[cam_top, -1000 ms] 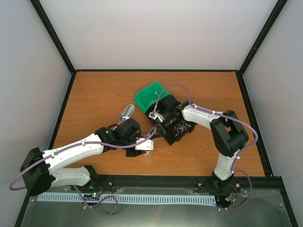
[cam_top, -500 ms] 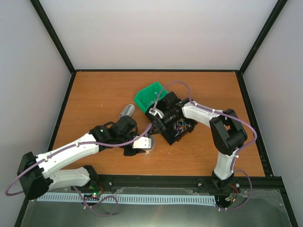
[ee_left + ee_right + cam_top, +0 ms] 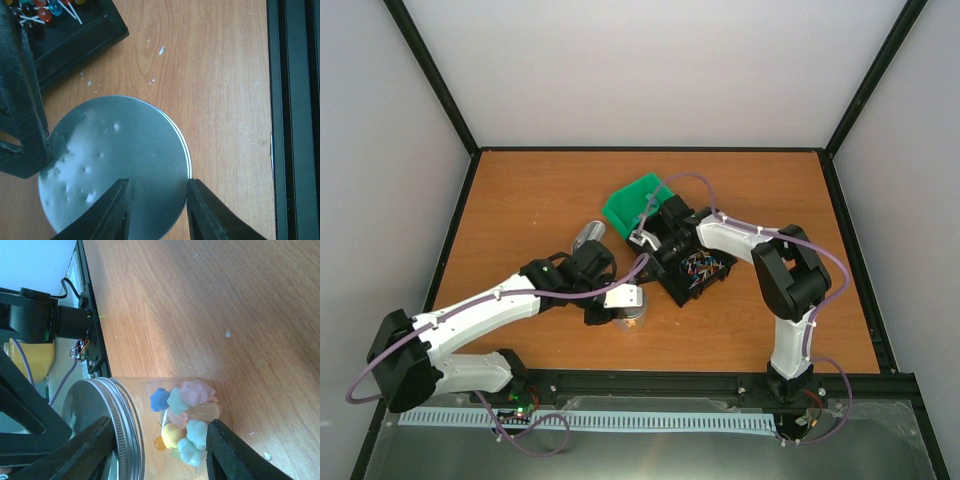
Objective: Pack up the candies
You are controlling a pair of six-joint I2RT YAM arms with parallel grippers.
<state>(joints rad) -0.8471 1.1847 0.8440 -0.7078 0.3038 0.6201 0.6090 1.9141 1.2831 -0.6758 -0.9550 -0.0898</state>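
Change over the last second: my left arm has barely moved, and my left hand [image 3: 157,184] still sits right over the silver lid [image 3: 115,160]. My right hand [image 3: 160,421] has edged slightly toward the far left. The jar [image 3: 137,390] hasn't budged.

Left hand: fingers apart over the near rim of the lid, clamped on nothing. The gap looks narrower than the lid. Touching it or just above, can't tell.

Right hand: fingers spread wide, jar just ahead of them, seen side-on. Contact isn't clear either.

Candies [image 3: 185,415]: inside the clear jar, with pink, blue, yellow and pale pieces piled at the bottom and the lid on top. The jar stands on the surface [image 3: 225,75] just beside the black tray [image 3: 75,35], which holds stick sweets [image 3: 50,11]. A few crumbs [image 3: 150,80] lie loose.

Reading: filling looks done and this is the closing step. The lid is seated, tightness unknown. Next I'd want the right hand bracing the jar while the left widens to take the lid.
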